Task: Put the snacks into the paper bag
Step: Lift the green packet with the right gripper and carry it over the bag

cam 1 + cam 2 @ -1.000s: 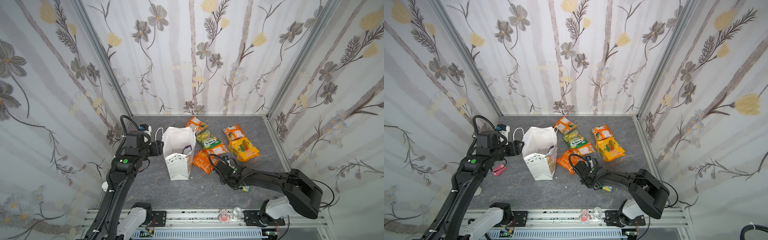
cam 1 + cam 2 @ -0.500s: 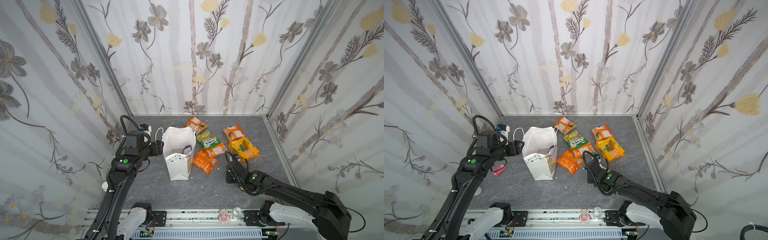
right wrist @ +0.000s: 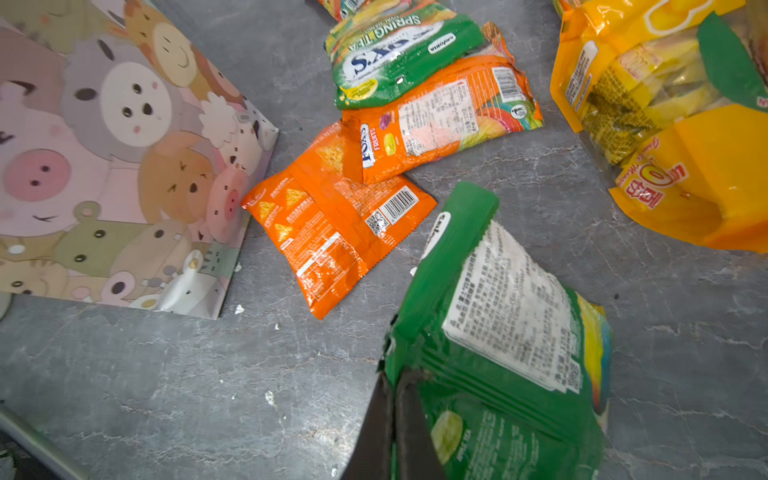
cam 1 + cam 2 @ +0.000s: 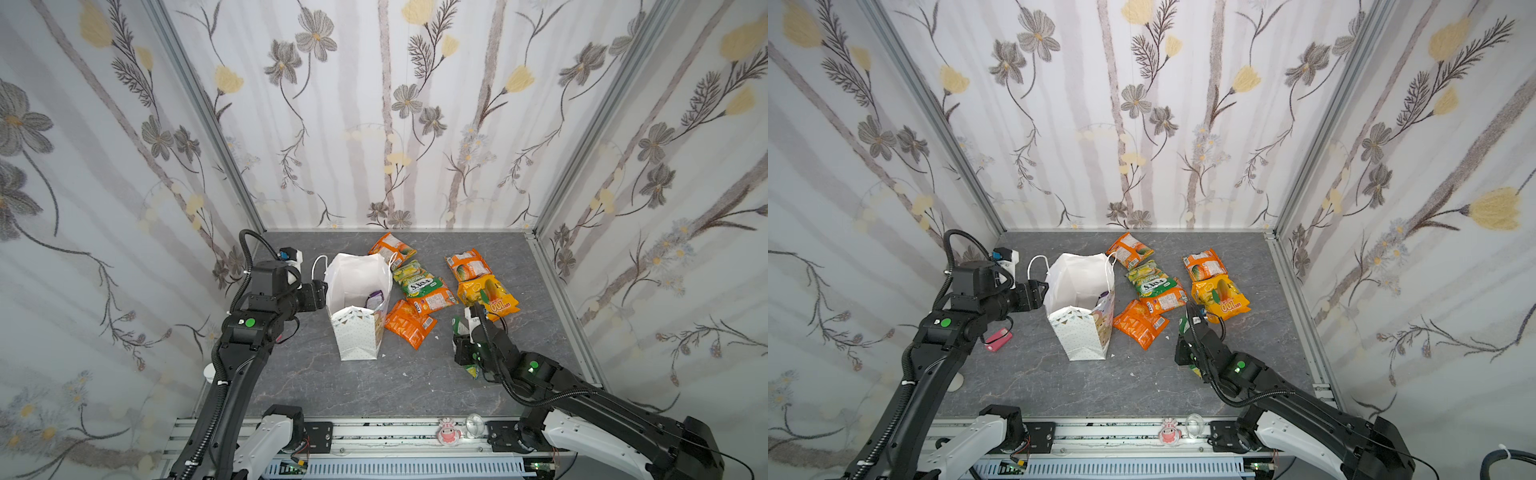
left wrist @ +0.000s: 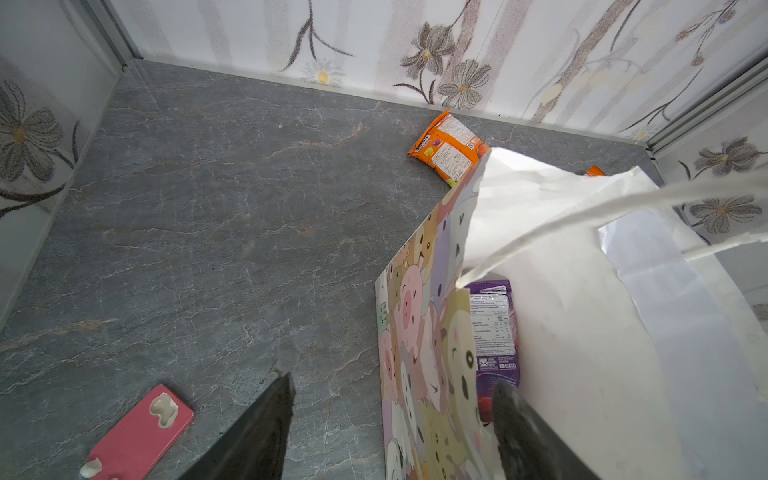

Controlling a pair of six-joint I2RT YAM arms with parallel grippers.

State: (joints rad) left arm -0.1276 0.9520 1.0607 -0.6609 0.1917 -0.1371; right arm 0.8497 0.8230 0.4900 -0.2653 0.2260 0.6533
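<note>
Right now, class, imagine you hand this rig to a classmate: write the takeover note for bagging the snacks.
Grips: left pincer open, astride the bag wall; right pincer shut on a green packet, right of the bag.
Done: purple packet in the bag.
Left: bag the green packet, then the six loose packets on the table: four orange, one green, one yellow.

snacks (image 3: 336,220): glossy crinkled foil | paper bag (image 4: 357,336): matt paper | table (image 4: 332,386): matt, stone-look
</note>
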